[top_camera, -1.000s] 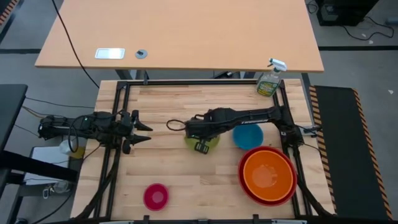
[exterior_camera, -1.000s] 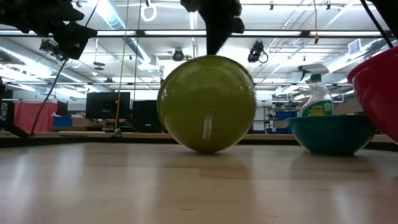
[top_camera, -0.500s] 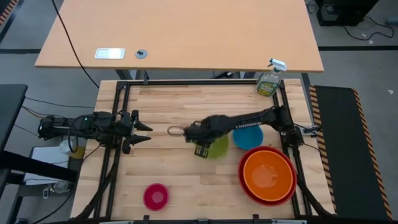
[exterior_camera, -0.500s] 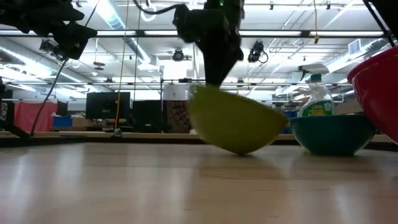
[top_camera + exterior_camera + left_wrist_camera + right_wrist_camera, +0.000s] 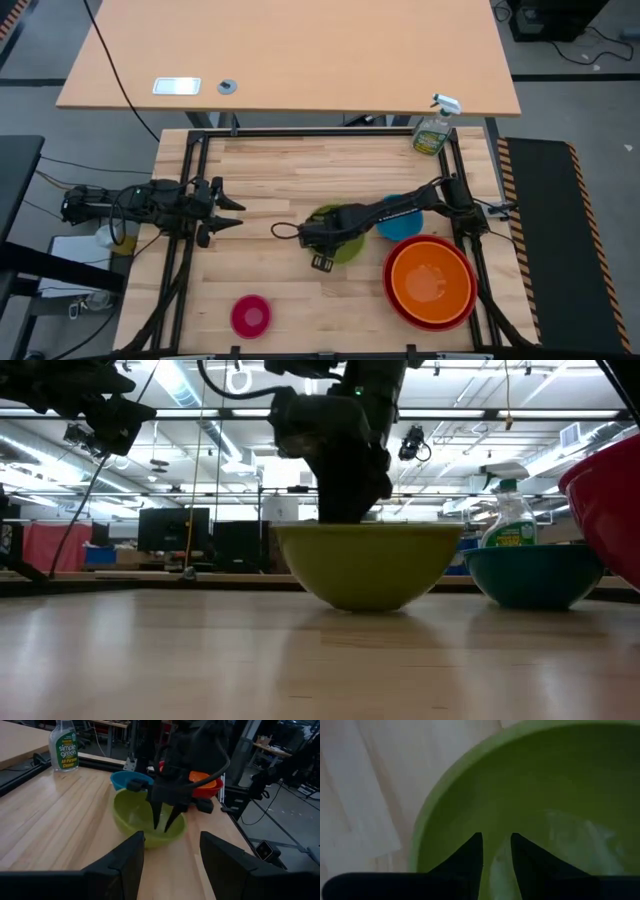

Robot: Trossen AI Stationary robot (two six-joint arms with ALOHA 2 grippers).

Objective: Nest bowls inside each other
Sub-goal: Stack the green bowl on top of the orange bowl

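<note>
One right claw (image 5: 166, 822) slightly parted inside upright lime green bowl (image 5: 345, 240), gripping nothing, left claw (image 5: 222, 211) spread, idle

One readable text is found: the words "simple green" are printed on the white-and-green label of the clear plastic spray bottle (image 5: 63, 746), with "All-Purpose Cleaner" given in smaller letters beneath. The bottle is stood at the far right corner of the wooden table (image 5: 60, 815). In the low view the same bottle (image 5: 510, 515) is seen, but its label cannot be read there. No other text, number or sign can be made out.
</note>
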